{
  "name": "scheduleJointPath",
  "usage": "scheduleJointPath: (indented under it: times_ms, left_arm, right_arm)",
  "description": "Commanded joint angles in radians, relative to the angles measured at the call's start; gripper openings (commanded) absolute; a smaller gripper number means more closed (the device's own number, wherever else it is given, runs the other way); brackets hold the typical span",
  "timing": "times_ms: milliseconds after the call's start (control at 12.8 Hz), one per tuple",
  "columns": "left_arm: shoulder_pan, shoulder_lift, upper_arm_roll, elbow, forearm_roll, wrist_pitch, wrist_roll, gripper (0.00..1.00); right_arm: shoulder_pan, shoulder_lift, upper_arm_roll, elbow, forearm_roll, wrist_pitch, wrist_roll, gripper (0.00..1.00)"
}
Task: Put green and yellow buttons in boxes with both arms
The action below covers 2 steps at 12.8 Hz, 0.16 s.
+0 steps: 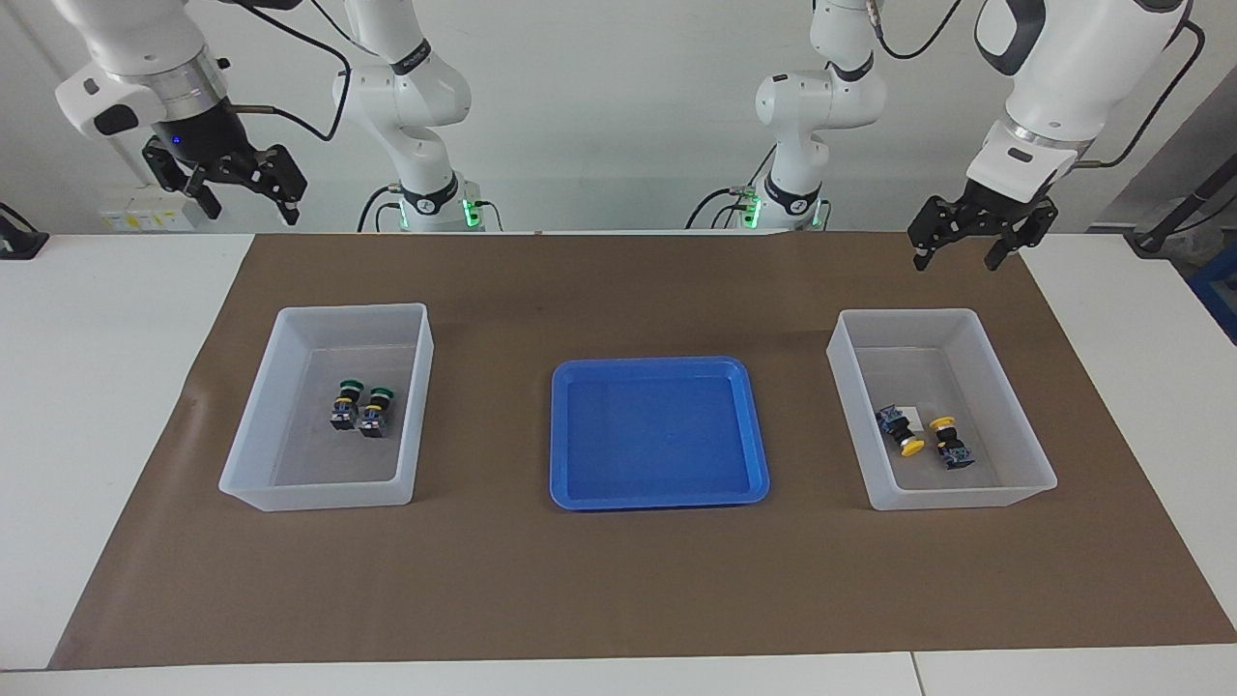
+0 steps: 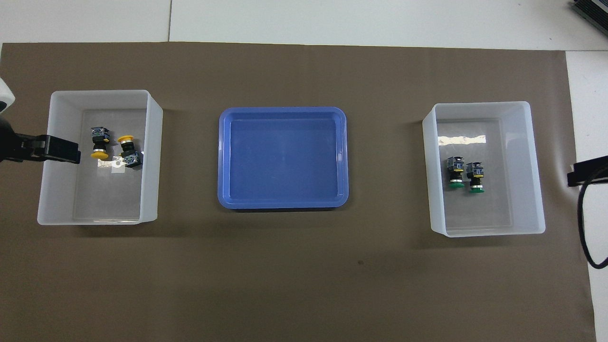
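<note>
Two green buttons (image 1: 346, 404) (image 1: 377, 411) lie side by side in the translucent box (image 1: 253, 406) at the right arm's end; they also show in the overhead view (image 2: 456, 172) (image 2: 476, 176). Two yellow buttons (image 1: 899, 430) (image 1: 949, 442) lie in the other box (image 1: 1015, 406) at the left arm's end, also seen from overhead (image 2: 99, 142) (image 2: 129, 152). My left gripper (image 1: 959, 253) is open and empty, raised over that box's outer edge (image 2: 61, 149). My right gripper (image 1: 246, 198) is open and empty, raised over the table outside the green buttons' box (image 2: 586, 172).
A shallow blue tray (image 1: 657, 435) with nothing in it lies on the brown mat (image 1: 618, 580) midway between the two boxes. White table surface borders the mat.
</note>
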Motion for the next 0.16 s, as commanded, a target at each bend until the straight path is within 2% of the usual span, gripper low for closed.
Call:
scheduleJointPath:
  times_ms: [0,78]
  left_arm:
    - [0.002,-0.018,-0.001,-0.015,0.017,-0.010,-0.011,1.00]
    - [0.002,-0.018,-0.002,-0.015,0.017,-0.008,-0.011,1.00]
  right_arm:
    - [-0.005,-0.024,0.005,-0.032,0.017,0.020,0.009,1.00]
    - [-0.003,-0.024,0.005,-0.032,0.022,0.018,0.011,1.00]
